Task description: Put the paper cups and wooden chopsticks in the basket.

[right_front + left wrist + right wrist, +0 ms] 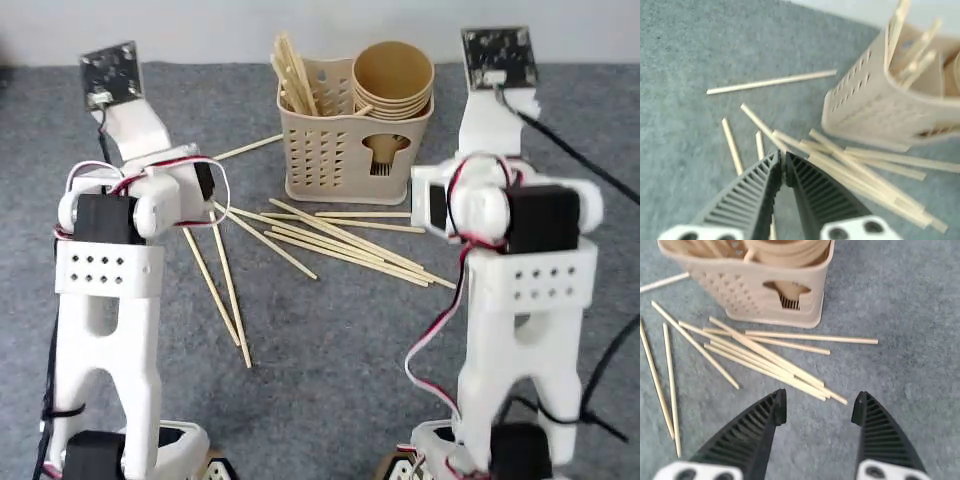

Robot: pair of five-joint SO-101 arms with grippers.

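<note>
High view shows the cups [393, 75] stacked in the basket [330, 150] beside a few chopsticks [297, 70], so that part looks done. Many more lie loose, some just ahead of the right claw [817, 407], which is spread wide, and some around the tip of the left claw [784, 161], clenched, seemingly on nothing.

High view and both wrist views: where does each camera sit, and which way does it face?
High view: fixed above the table, looking down on the basket, loose chopsticks, left arm, right arm.
Left wrist view: on the left arm, facing down over its shut left pincer at chopsticks.
Right wrist view: on the right arm, facing down over its open right pincer.
Shared: both wrist views show the basket and chopsticks.
</note>
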